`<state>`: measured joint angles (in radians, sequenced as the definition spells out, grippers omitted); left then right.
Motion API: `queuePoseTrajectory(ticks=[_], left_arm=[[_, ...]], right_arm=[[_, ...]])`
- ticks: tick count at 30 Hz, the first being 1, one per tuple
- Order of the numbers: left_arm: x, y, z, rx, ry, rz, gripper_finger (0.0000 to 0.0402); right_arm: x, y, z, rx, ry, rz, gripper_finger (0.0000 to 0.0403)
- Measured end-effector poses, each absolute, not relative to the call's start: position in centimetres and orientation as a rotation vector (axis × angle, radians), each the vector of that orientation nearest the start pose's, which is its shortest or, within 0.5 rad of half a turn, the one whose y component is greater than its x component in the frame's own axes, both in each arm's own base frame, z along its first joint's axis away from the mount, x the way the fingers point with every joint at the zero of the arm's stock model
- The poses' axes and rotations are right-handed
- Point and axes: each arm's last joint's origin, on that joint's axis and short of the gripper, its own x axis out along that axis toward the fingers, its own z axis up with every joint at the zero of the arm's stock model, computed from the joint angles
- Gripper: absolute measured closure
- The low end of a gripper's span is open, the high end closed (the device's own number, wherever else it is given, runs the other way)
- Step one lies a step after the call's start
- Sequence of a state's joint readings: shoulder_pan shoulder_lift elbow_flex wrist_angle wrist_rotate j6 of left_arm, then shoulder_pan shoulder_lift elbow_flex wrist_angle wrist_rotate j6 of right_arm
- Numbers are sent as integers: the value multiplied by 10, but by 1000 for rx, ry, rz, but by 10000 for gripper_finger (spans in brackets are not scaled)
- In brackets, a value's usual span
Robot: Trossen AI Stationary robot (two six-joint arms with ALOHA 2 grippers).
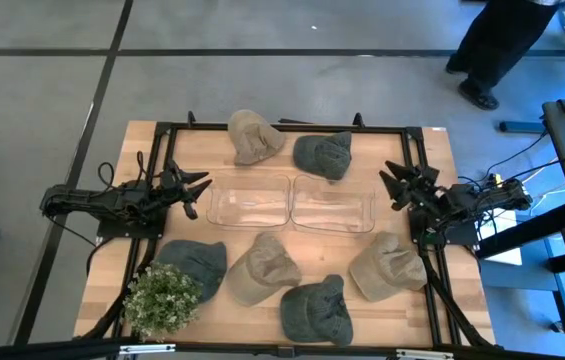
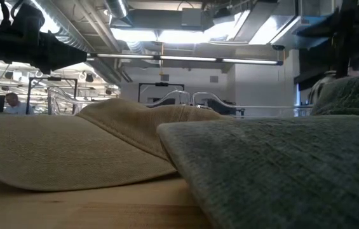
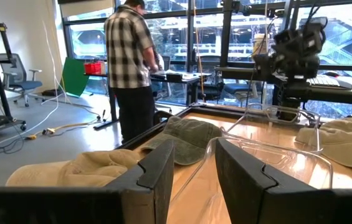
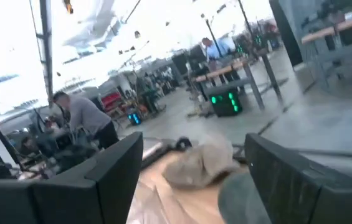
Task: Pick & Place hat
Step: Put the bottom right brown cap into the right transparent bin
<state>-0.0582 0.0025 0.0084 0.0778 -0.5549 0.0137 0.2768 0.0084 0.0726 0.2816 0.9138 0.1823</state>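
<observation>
Hats [image 1: 259, 135] — six on table | left tool [image 1: 197, 190] open | right tool [image 1: 395, 186] open

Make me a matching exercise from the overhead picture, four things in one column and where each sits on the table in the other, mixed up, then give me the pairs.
Things:
1. potted plant
2. two clear bins
3. left gripper
4. right gripper

Places:
A. middle of the table, side by side
B. near left corner
C. just off the bins' right end, empty
D. just off the bins' left end, empty

Pairs: 1-B, 2-A, 3-D, 4-C
</observation>
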Motion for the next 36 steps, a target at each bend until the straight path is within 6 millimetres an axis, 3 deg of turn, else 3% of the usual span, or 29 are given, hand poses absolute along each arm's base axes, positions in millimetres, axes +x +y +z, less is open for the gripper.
queuePoseTrajectory(ticks=[5, 9, 15, 21, 26, 31, 36], left_arm=[[93, 10, 173, -12, -77, 497, 288], [93, 10, 173, -12, -77, 501, 288], [93, 10, 173, -12, -77, 501, 288], [93, 10, 173, -12, -77, 500, 288], [93, 10, 173, -13, -77, 500, 288], [93, 10, 173, -12, -78, 500, 288], [93, 10, 173, -13, -77, 503, 288]], right_arm=[[72, -3, 255, 276, -331, -619, 142], [75, -2, 289, 217, -220, -585, 152], [104, 11, 337, 175, 38, -413, 156], [138, 26, 376, 288, 414, -272, 156], [158, 45, 373, 572, 889, -306, 156], [171, 73, 350, 683, 1346, -409, 163], [167, 96, 323, 680, 1534, -525, 179]])
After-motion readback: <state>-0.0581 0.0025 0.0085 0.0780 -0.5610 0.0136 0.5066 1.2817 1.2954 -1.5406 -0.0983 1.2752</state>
